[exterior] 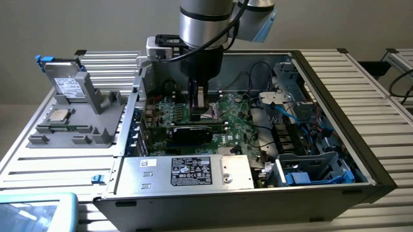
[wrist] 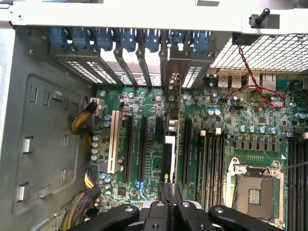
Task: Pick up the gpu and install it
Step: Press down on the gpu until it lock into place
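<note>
The computer case (exterior: pixel 361 159) serves as the landmark: it lies open on its side on a ribbed metal tabletop (exterior: pixel 51 159). At the nearest corner of the tabletop, in front of the case toward the exterior view's left, sits a pale blue tray (exterior: pixel 38 212). Inside the case's near wall is the silver power supply (exterior: pixel 187 171) with its label facing up, and blue drive bays (exterior: pixel 316 169) sit beside it.

Beyond the power supply lies the green motherboard (exterior: pixel 239 130). The gpu (exterior: pixel 193 133) stands on edge in a slot of that motherboard, its black cooler facing the power supply. In the wrist view the card (wrist: pixel 169 144) appears edge-on, running from the gripper to the row of slot covers (wrist: pixel 130 67) at the case's rear wall, between the black expansion slots (wrist: pixel 143 149).

The arm (exterior: pixel 203 29) descends vertically into the middle of the case, with the gripper (exterior: pixel 201 104) pointing straight down onto the card's upper edge. The gripper (wrist: pixel 168 192) has its fingers drawn together, holding nothing.

Outside the case, toward the exterior view's left, a grey holder (exterior: pixel 84 121) carries a silver drive (exterior: pixel 67 84) upright and a processor chip (exterior: pixel 59 115) lying flat. A plain pale wall stands behind the tabletop.
</note>
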Available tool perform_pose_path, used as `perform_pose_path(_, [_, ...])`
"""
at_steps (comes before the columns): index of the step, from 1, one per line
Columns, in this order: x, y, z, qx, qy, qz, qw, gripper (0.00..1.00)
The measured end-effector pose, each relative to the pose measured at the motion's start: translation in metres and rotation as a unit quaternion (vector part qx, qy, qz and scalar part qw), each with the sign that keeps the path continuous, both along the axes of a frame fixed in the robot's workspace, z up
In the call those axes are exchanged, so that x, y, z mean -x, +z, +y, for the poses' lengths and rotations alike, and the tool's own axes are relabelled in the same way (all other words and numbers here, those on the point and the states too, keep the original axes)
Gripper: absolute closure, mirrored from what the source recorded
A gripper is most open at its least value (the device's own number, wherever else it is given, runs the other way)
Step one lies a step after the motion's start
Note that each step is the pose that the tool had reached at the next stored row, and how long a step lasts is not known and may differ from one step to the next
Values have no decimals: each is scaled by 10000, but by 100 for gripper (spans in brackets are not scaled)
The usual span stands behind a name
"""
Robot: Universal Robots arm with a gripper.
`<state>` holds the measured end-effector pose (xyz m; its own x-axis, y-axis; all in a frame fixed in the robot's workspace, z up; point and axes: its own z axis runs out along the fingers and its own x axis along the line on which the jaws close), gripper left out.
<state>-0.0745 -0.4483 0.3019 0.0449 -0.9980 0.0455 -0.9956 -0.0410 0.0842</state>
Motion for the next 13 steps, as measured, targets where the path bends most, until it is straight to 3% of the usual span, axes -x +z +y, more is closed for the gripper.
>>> perform_pose_path(4, [21, -5, 0, -12, 14, -2, 10000, 88])
perform_pose_path(13, [308, -139, -1, -12, 117, -2, 9999, 88])
